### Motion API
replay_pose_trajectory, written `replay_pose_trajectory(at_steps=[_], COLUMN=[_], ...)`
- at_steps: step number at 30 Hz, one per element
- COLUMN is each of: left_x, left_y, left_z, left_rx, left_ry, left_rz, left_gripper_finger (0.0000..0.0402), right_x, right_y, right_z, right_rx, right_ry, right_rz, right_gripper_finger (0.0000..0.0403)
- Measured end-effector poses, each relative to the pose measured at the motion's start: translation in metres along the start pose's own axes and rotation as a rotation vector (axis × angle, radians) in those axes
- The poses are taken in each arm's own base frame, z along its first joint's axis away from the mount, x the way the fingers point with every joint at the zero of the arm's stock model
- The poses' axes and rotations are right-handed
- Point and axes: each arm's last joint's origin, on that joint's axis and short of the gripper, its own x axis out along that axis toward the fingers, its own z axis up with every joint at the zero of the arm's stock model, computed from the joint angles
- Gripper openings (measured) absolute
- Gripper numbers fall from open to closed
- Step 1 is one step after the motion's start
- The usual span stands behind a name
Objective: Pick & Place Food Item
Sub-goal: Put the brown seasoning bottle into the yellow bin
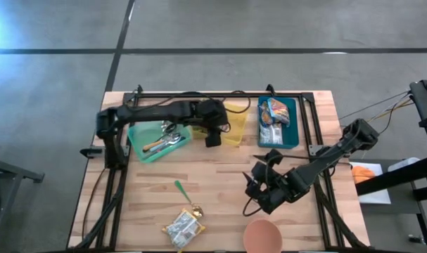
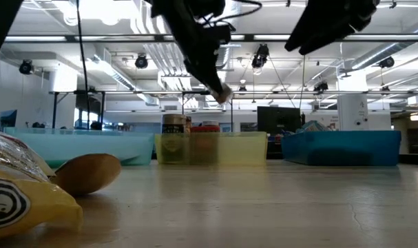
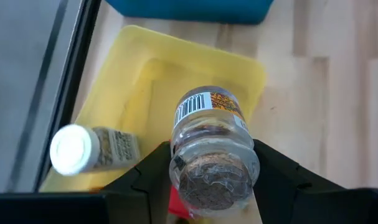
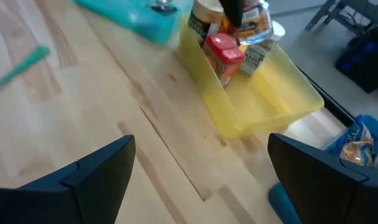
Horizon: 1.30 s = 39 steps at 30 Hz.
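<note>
Clear-walled, ribbed and stiff: jar [image 3: 210, 124], brown seasoning inside, barcode label round the far half. Hangs just above the yellow bin [image 3: 145, 68], over its end nearest the teal bin [image 1: 278, 121]. Clamped across the body by the left gripper [image 3: 210, 177], one dark finger on each flank, jaws partly closed to the jar's width. Probably light, and hard enough not to give under pressure. Likely slick on the smooth wall, so best taken across the ribbed waist rather than on the glossy label. Could crack if dropped from height, if glass; cannot tell glass from plastic.

Inside the bin: a white-capped jar [image 3: 92, 148] on its side against the far wall, plus a red-lidded jar [image 4: 223, 53] standing among others at the end toward the teal bin [image 1: 157, 140]. Little free floor at that end, more at the other.

Well away from the bin, over bare table [image 1: 213, 176]: right gripper [image 1: 259, 186], spread wide, holding nothing, pointed back toward the bin.

Farther off, by the table's near edge: green spoon [image 1: 179, 188], packet [image 1: 183, 226], bowl [image 1: 262, 235].
</note>
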Motion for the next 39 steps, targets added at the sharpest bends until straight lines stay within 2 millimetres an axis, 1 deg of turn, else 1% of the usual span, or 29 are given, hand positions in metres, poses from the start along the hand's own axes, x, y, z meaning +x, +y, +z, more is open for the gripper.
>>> replay_pose_trajectory(at_steps=[2,6,10,14,17,20,23,28,35,39], left_x=[0.01,0.026,0.034,0.036,0.04,0.047,0.055,0.068,0.092,0.1], left_y=[0.002,0.007,0.013,0.018,0.024,0.032,0.039,0.047,0.044,0.043], left_z=[0.001,0.003,0.004,0.011,0.016,0.02,0.02,0.022,0.014,0.01], left_rx=[0.044,0.105,0.153,0.196,0.196,0.185,0.184,0.186,0.248,0.26], left_ry=[0.019,0.052,0.058,0.041,0.035,0.067,0.141,0.216,0.28,0.296], left_rz=[0.003,0.004,0.008,0.003,-0.035,-0.074,-0.095,-0.125,-0.162,-0.183], left_gripper_finger=[0.0169,0.0169,0.0169,0.0169,0.0169,0.0169,0.0169,0.0169,0.0169,0.0169], right_x=[0.002,0.003,0.003,0.002,0.003,0.005,0.007,0.009,0.009,0.009], right_y=[-0.001,0.0,-0.001,0.0,-0.001,-0.002,-0.003,-0.006,-0.006,-0.006], right_z=[-0.004,-0.005,-0.003,0.004,0.008,0.01,0.008,0.004,0.004,0.004], right_rx=[-0.025,-0.057,-0.087,-0.107,-0.119,-0.121,-0.129,-0.145,-0.148,-0.148], right_ry=[0.012,0.014,0.012,0.004,0.003,0.004,0.008,0.018,0.02,0.02], right_rz=[0.0,0.005,0.006,0.011,0.007,0.001,-0.008,-0.019,-0.019,-0.018], right_gripper_finger=[0.0364,0.0364,0.0364,0.0364,0.0364,0.0364,0.0364,0.0364,0.0364,0.0364])
